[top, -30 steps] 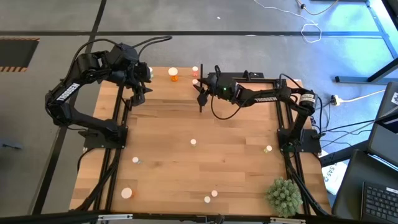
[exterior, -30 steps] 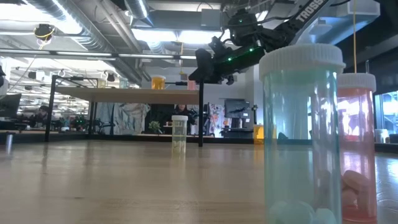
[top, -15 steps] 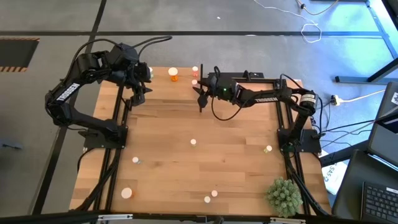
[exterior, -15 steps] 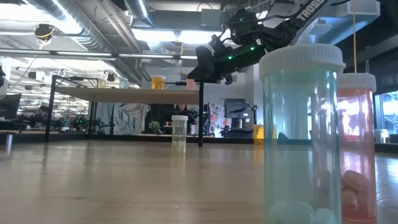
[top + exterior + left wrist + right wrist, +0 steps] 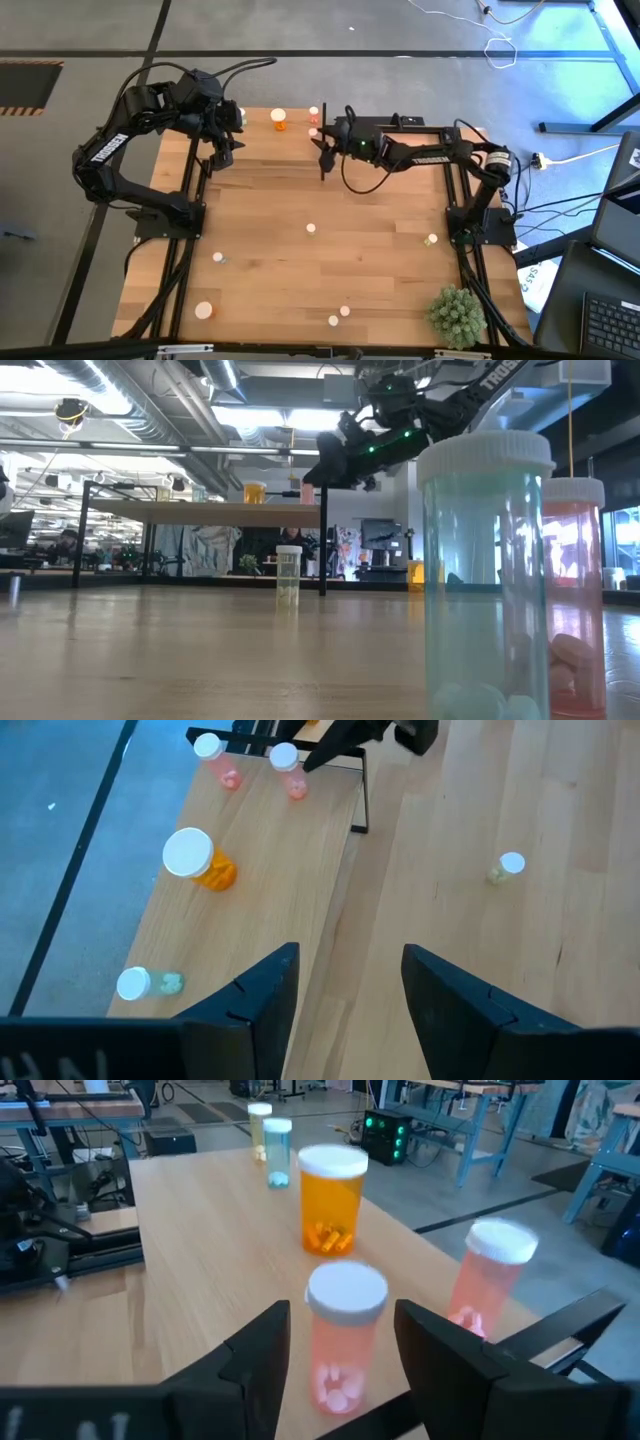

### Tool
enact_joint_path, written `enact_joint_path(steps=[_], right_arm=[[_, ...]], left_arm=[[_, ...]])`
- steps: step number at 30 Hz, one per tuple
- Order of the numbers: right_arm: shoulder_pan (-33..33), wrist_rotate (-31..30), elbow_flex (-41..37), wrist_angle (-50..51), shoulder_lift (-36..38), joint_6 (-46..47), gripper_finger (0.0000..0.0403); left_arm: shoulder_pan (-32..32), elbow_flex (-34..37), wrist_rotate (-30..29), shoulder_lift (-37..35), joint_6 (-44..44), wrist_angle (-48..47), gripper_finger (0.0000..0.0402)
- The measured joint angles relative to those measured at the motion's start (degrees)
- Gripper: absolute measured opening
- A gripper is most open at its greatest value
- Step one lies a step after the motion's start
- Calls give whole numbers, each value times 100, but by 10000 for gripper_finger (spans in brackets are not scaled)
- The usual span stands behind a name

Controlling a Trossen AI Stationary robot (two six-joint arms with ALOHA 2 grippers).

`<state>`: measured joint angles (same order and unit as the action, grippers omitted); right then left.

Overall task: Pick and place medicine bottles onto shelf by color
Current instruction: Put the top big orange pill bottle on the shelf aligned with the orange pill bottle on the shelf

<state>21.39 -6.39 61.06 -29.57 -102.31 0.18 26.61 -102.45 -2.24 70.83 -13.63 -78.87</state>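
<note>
The shelf stands along the table's far edge. On it stand an orange bottle, two pink bottles and a pale green one. My right gripper is open and reaches level over the shelf's right end. Its fingers stand on either side of the nearer pink bottle, with a gap showing on each side. My left gripper hangs open above the shelf's left part, with nothing between its fingers. Several more medicine bottles stand loose on the table, such as one at mid-table.
Loose bottles stand at the near left, near middle and right. A spiky green plant ball sits at the near right corner. Thin black posts edge the shelf. Two bottles stand close before the low camera.
</note>
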Motion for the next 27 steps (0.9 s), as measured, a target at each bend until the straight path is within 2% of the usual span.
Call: enact_joint_path(steps=[13, 21, 27], right_arm=[[-159, -20, 7, 1541, 1365, -69, 184], [-833, -12, 9, 2553, 2419, -594, 184], [-1537, -281, 15, 3338, 2777, -654, 184]], left_arm=[[-2, 0, 6, 0, 57, -188, 173], [-2, 0, 26, -54, 542, -522, 173], [-33, 0, 35, -222, 1041, -614, 173]])
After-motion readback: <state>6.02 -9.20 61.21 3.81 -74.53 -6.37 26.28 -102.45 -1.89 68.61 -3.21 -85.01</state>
